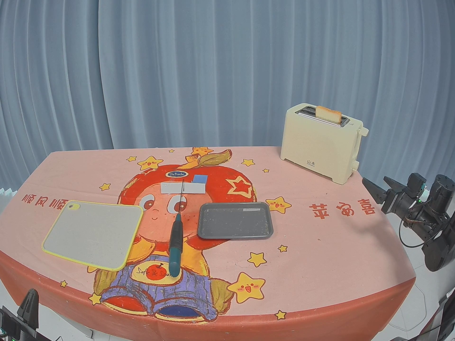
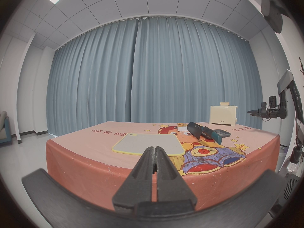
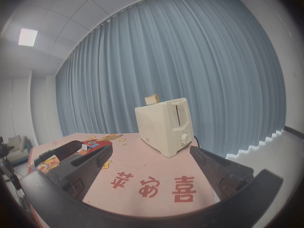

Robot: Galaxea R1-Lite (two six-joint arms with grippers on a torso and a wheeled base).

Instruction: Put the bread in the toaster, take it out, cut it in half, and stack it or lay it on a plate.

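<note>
A cream toaster [image 1: 322, 147] [image 2: 222, 115] [image 3: 164, 127] stands at the table's far right. A slice of bread [image 1: 328, 114] [image 3: 151, 99] sticks up out of its slot. A knife with a teal handle [image 1: 176, 242] [image 2: 204, 132] lies mid-table, blade pointing away. To its left lies a grey cutting board with a yellow rim [image 1: 93, 233] [image 2: 148, 143]; to its right, a dark grey plate [image 1: 235, 220] [image 2: 223, 132]. My right gripper [image 1: 379, 189] [image 3: 151, 157] hangs open off the table's right edge, short of the toaster. My left gripper [image 2: 155, 171] is shut, low before the table's front left.
The table carries a pink cloth with an apple cartoon [image 1: 189, 200]. A small white and blue card [image 1: 186, 186] lies beyond the knife tip. A blue curtain [image 1: 227, 58] hangs behind the table.
</note>
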